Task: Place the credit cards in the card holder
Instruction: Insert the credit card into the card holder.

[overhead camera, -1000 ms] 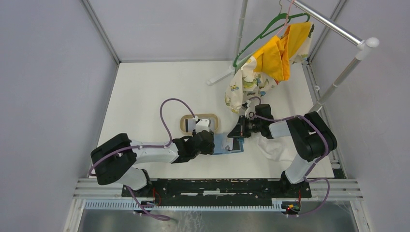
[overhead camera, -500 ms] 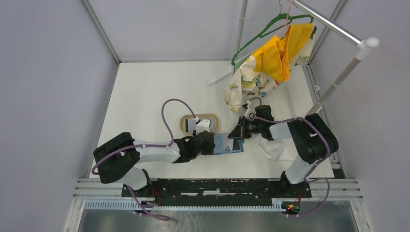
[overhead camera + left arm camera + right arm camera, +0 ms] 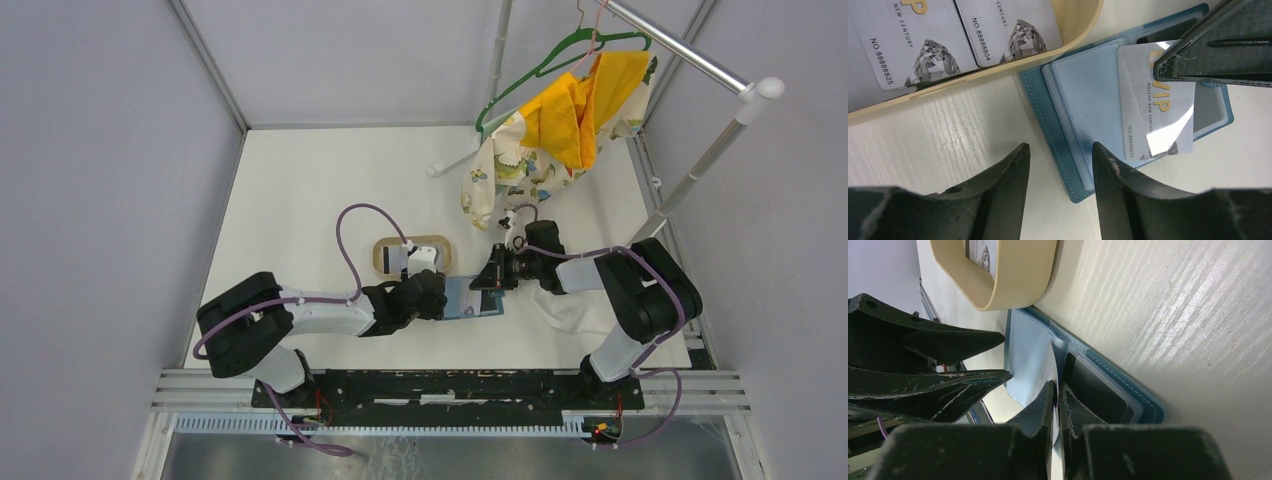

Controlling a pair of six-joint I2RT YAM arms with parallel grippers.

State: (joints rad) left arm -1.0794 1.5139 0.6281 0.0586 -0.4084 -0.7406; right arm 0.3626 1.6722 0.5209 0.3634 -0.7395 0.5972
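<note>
Card holder (image 3: 472, 300): a blue wallet lying open and flat on the white counter (image 3: 300, 190), near the middle, between the two tools. Its pale clear sleeves face up, and a dark pocket shows on its right half.

Credit card (image 3: 1158, 115): pale silver with gold "VIP" lettering. It sits over the right half of the open card holder and covers part of the dark pocket. Whether its lower edge has entered a sleeve cannot be told.

Right tool (image 3: 1057, 387): jaws narrow, pinching the credit card by one edge. The wrist view shows the thin card standing between the two fingertips, directly above the card holder.

Left tool (image 3: 1060, 150): jaws moderately wide, nothing between them. It is at the left side of the card holder, with one finger over the bare counter and the other over the blue edge. Contact with the card holder cannot be confirmed.

Tray (image 3: 998, 75): tan, oval, just beside the far-left corner of the card holder. Two more credit cards (image 3: 913, 40) of the same design lie inside it, side by side.

Cloth (image 3: 570, 305): white, crumpled, on the counter under the right arm, to the right of the card holder.

Garment (image 3: 560, 130): yellow and printed, on a green hanger (image 3: 560, 55) from the rail (image 3: 690, 55) at the far right, well apart from the card holder.
</note>
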